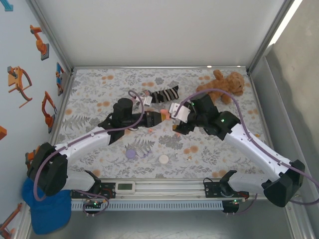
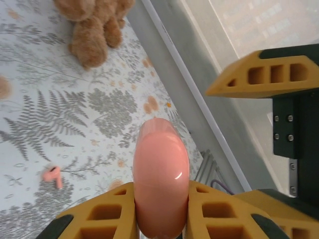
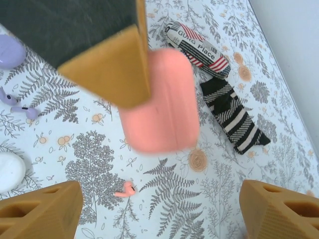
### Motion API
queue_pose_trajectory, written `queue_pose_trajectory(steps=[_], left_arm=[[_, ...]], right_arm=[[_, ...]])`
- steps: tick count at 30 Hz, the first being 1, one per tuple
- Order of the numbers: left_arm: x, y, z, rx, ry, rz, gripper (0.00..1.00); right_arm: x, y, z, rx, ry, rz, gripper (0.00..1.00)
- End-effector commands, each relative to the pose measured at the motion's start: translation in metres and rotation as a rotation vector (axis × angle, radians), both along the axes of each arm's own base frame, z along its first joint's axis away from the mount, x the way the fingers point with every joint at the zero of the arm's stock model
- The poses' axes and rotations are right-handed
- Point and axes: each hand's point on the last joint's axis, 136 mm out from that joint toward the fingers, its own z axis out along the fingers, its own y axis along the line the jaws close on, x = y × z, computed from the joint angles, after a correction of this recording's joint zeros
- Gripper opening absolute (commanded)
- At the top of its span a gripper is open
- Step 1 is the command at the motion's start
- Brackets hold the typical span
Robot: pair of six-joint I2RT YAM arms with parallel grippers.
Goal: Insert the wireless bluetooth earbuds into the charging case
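Nearest, a white case (image 1: 163, 159) and a purple case (image 1: 131, 153) lie on the tabletop (image 1: 209, 159), with purple earbuds (image 3: 22, 109) between them. Left end effector (image 2: 160, 204) pinches a pink case (image 2: 160, 164). Right end effector (image 3: 159, 214) is spread. In the right wrist view, a pink earbud (image 3: 124, 189) lies on the tabletop at 7 o'clock of the pink case. Farthest: sock (image 1: 167, 94), teddy bear (image 1: 224, 82).
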Motion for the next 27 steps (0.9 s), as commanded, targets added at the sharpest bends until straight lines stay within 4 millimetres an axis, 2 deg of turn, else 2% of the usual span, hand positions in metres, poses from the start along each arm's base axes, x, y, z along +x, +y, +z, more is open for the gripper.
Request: queue_pose_trajectory(steps=[1, 4, 6, 10, 14, 18, 27], left_arm=[[0.008, 0.015, 0.014, -0.089, -0.072, 0.032, 0.13], [0.017, 0.031, 0.01, -0.11, -0.101, 0.073, 0.12], [0.02, 0.039, 0.008, -0.116, -0.124, 0.092, 0.1], [0.024, 0.052, 0.011, -0.147, -0.201, 0.125, 0.06], [0.021, 0.058, 0.019, -0.178, -0.307, 0.134, 0.05], [0.015, 0.062, 0.027, -0.205, -0.435, 0.129, 0.03], [-0.003, 0.059, 0.045, -0.241, -0.638, 0.053, 0.0]], right_arm=[[-0.003, 0.0, 0.013, 0.149, 0.035, -0.01, 0.82], [0.004, -0.01, 0.019, 0.278, 0.079, -0.051, 0.84], [0.009, -0.017, 0.02, 0.351, 0.11, -0.088, 0.99], [0.015, -0.023, 0.019, 0.499, 0.201, -0.128, 0.99], [0.015, -0.016, 0.018, 0.613, 0.278, -0.122, 0.99], [0.022, -0.006, 0.025, 0.758, 0.319, -0.104, 0.99], [0.018, 0.013, 0.043, 0.878, 0.4, 0.018, 0.99]])
